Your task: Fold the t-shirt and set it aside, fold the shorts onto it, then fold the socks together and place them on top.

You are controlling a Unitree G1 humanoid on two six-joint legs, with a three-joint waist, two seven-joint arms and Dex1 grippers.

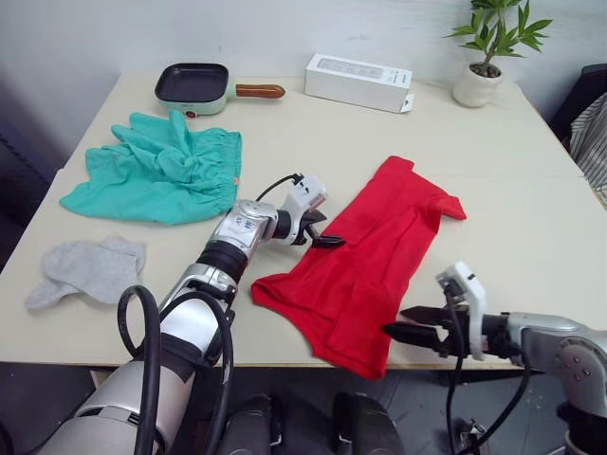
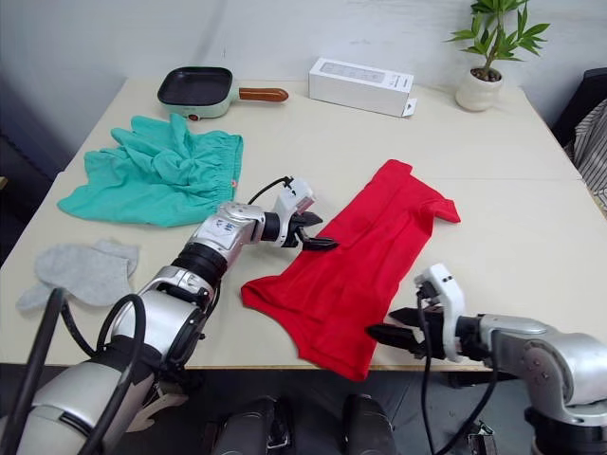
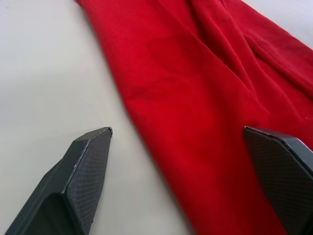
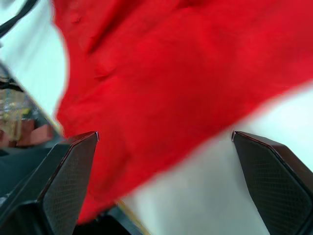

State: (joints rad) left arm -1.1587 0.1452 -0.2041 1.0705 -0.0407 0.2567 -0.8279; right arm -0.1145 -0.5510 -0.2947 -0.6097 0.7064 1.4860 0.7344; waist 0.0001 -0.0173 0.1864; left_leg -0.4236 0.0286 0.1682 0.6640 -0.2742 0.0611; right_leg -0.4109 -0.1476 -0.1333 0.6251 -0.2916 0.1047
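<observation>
The red t-shirt (image 1: 370, 256) lies folded lengthwise into a long strip, running diagonally across the middle of the table, its near end hanging over the front edge. My left gripper (image 1: 321, 230) is open at the strip's left edge, about halfway along, with nothing between its fingers (image 3: 88, 161). My right gripper (image 1: 410, 323) is open at the near right end of the shirt, by the table's front edge, and is empty too. The teal shorts (image 1: 161, 171) lie crumpled at the back left. The grey socks (image 1: 85, 270) lie together at the near left.
A small dark pan (image 1: 194, 87) with a wooden handle, a white box (image 1: 358, 81) and a potted plant (image 1: 488, 47) stand along the table's far edge. Bare table (image 1: 512, 190) lies to the right of the shirt.
</observation>
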